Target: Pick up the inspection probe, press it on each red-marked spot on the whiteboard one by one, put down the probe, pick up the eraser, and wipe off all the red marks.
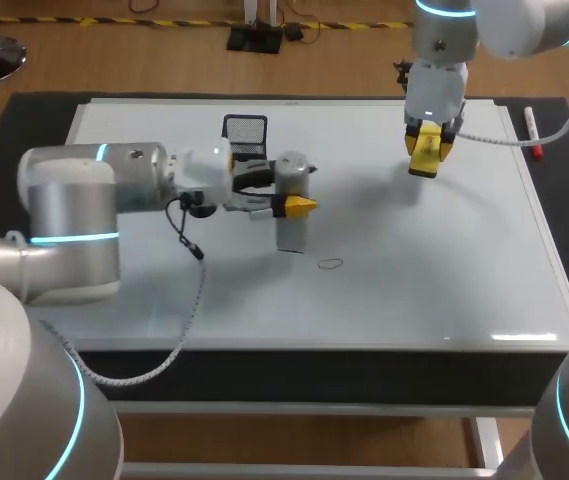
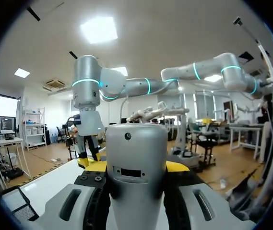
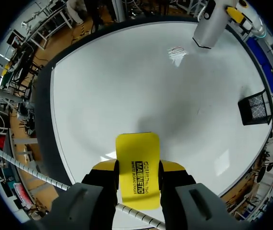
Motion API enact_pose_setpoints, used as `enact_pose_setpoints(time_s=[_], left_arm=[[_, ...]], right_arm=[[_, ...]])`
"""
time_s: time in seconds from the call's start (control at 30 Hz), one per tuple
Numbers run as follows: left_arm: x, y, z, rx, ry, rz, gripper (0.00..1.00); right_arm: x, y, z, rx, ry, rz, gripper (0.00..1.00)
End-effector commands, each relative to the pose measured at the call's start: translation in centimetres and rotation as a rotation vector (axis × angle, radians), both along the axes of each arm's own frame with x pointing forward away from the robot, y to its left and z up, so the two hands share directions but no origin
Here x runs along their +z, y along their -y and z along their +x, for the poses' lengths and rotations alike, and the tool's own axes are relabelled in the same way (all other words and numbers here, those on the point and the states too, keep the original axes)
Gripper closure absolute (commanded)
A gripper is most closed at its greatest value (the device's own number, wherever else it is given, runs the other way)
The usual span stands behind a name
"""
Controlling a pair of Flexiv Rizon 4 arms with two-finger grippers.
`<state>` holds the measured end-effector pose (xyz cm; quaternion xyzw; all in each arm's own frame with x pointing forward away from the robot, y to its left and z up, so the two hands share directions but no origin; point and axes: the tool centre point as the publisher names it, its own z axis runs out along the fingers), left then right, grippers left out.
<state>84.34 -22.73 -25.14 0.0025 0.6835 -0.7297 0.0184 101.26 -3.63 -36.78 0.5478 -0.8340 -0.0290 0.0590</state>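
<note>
The left gripper (image 1: 296, 204) is closed on the grey probe (image 1: 291, 232), with its yellow fingers pressing it from two sides. The probe stands upright over the middle of the whiteboard (image 1: 434, 290), just left of a small red mark (image 1: 331, 264) and not on it. Whether its lower end touches the board, I cannot tell. The right gripper (image 1: 427, 150) clamps the yellow eraser (image 1: 425, 160) and hangs above the far right part of the board, well apart from the mark. A black mesh basket (image 1: 245, 129) stands just behind the left gripper, partly hidden by it. A red marker (image 1: 531, 131) lies past the board's right edge.
</note>
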Motion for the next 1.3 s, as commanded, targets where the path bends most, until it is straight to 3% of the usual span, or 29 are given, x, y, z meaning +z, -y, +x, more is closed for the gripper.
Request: enact_pose_setpoints(time_s=[0.03, 0.5, 0.67, 0.93, 1.3], left_arm=[[0.4, -3.8, -0.4, 0.052, -0.001, -0.024, 1.0], [1.8, -11.3, 1.8, 0.173, -0.048, -0.017, 1.0], [2.3, -13.7, 2.9, 0.198, -0.064, -0.047, 1.0], [3.2, -15.6, 3.8, 0.218, -0.061, -0.036, 1.0], [3.1, -16.8, 4.3, 0.222, -0.084, -0.029, 1.0]], right_arm=[[0.1, 0.1, 0.1, 0.002, 0.0, -0.002, 1.0], [0.1, 0.1, 0.1, 0.002, 0.0, -0.002, 1.0], [0.1, 0.1, 0.1, 0.002, 0.0, -0.002, 1.0], [0.1, 0.1, 0.1, 0.002, 0.0, -0.002, 1.0], [0.1, 0.1, 0.1, 0.002, 0.0, -0.002, 1.0]])
